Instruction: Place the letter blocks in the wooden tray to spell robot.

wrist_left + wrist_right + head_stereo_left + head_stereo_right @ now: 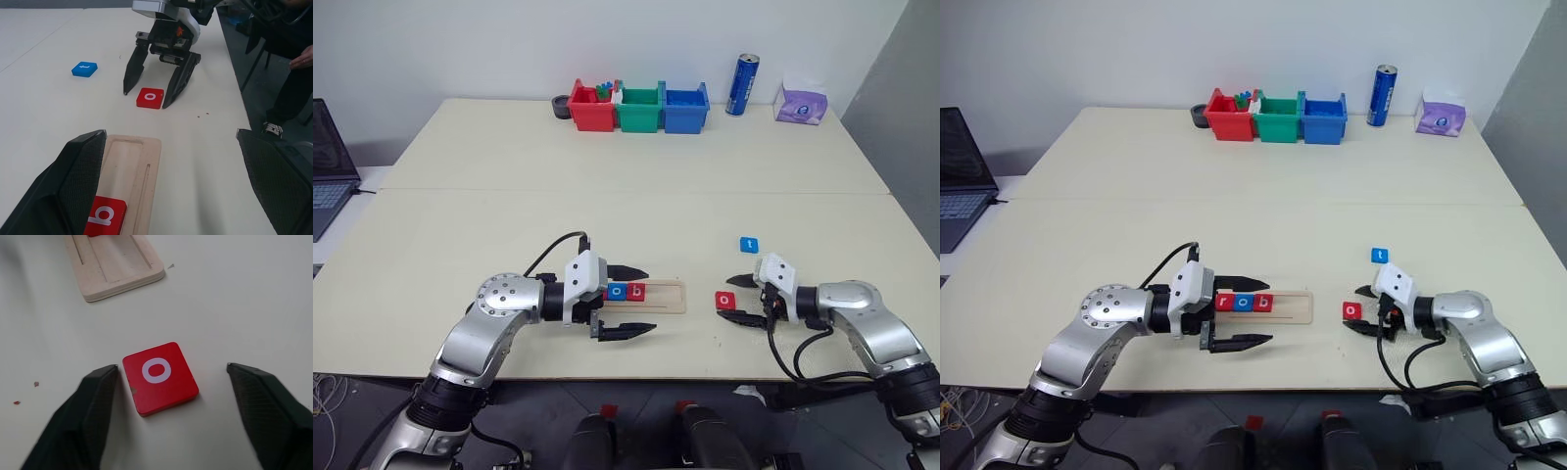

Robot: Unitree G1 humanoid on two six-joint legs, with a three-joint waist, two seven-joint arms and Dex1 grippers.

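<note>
The wooden tray [1278, 305] lies flat near the front edge of the pale counter [636, 196], its long side running across the robot's front. Three letter blocks sit side by side in its groove at the left end: a red r [1225, 302], a blue o [1243, 303] and a red b [1261, 303]; the right part of the groove is bare. A fourth block, the red o [725, 300], lies flat on the counter just right of the tray's right end, letter up. A fifth block, the blue t [749, 245], lies farther back on the counter, apart from the red o. The right claw [744, 297] is low at the counter with its jaws spread on either side of the red o; one finger [95, 406] stands close beside the block's edge, the other is set off from it, and the block rests on the counter, not gripped. The left claw [634, 302] is held over the tray's left end, pointing along the tray, its jaws wide apart, one above the blocks and one in front of the tray, holding nothing. Along the far edge of the counter stand a red bin [591, 108], a green bin [639, 110], a blue bin [685, 110], a blue can [742, 85] and a purple tissue pack [800, 103]. A laptop [328, 166] sits at the far left.
</note>
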